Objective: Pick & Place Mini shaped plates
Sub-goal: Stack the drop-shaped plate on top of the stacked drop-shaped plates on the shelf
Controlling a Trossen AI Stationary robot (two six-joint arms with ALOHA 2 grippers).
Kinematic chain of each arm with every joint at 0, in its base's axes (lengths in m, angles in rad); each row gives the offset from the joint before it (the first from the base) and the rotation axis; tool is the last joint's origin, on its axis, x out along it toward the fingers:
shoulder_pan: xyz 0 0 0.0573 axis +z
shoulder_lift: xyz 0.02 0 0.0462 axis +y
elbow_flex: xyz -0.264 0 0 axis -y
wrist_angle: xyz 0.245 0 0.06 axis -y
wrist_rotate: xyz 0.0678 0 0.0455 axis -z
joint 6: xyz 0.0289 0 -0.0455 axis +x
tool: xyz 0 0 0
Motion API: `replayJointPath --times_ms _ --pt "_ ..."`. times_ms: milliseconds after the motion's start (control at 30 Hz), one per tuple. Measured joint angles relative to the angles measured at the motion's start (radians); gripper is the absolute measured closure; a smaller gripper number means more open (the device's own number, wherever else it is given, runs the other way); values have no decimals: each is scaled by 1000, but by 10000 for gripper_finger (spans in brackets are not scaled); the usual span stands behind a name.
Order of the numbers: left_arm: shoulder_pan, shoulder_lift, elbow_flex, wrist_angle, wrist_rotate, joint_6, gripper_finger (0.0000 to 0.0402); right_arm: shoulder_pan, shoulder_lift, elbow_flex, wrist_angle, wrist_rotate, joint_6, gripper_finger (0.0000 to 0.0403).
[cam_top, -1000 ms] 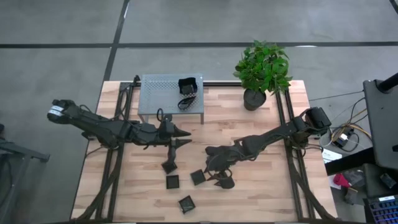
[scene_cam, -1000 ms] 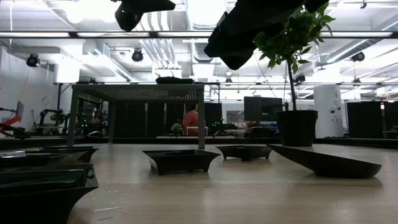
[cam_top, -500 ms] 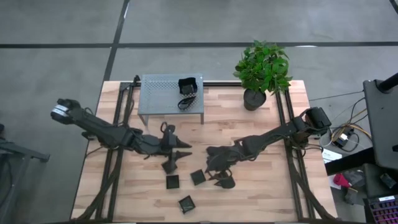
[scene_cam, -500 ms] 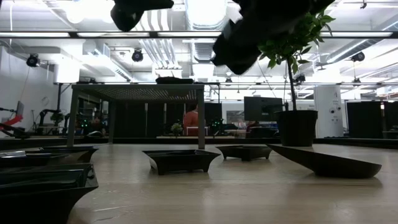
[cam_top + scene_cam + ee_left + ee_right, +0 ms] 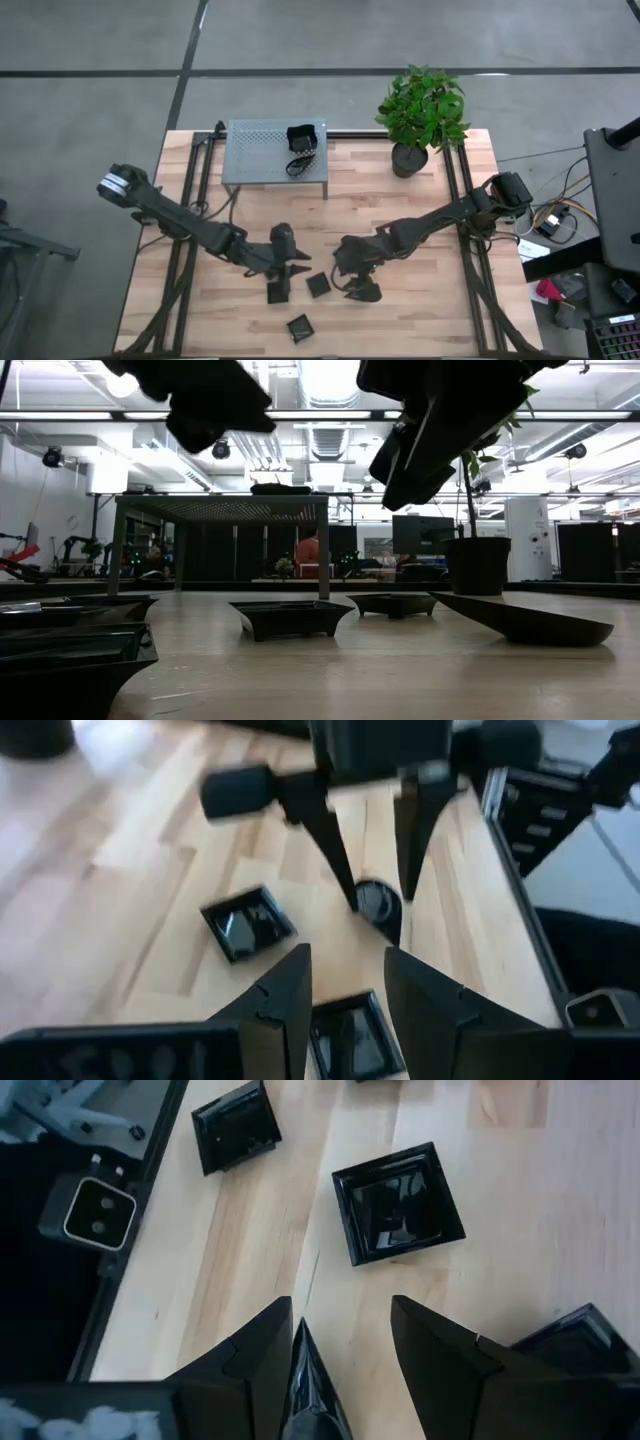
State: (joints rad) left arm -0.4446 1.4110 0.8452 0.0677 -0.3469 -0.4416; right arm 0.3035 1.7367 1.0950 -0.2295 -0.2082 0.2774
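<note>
Looks like we're at the reach-in step: both arms hover low over the front middle of the wooden table [image 5: 400, 215], nothing picked up so far. The left gripper [image 5: 345, 990] has its fingers apart and empty, poised right over a square mini plate [image 5: 345, 1038] that sits just beyond the fingertips. The right gripper [image 5: 340, 1345] is spread too, also holding nothing, with a pointed leaf-shaped plate [image 5: 308, 1380] showing between its fingers and another square plate [image 5: 398, 1202] lying flat just ahead.

My guess for the next move: each arm drops a bit further, lines one finger inside a rim and pinches. Those rims look thin and low, so the approach probably has to be pretty steep and well centred or the dish just skates away.

The plates themselves are glossy black, hard-looking, shallow with raised edges, some square, one roundish or teardrop [image 5: 378, 905] near the other arm's fingers. They're scattered loose on pale, smooth-grained planks. Further back stands a perforated metal stand [image 5: 275, 150] and a potted plant [image 5: 420, 115].
</note>
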Motion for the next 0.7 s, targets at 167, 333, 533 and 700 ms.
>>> replayJointPath --times_ms 167,333,533,700 --pt "-1 48 0 -6 36 -5 282 0 0 -10 -1 53 41 236" --pt "-3 67 0 -11 40 -11 282 -4 0 -19 -71 174 85 236" --pt "-2 84 0 -9 39 -26 282 -5 0 -19 -203 212 175 236" --pt "-2 85 0 4 34 -27 282 9 0 -19 -291 175 246 236"
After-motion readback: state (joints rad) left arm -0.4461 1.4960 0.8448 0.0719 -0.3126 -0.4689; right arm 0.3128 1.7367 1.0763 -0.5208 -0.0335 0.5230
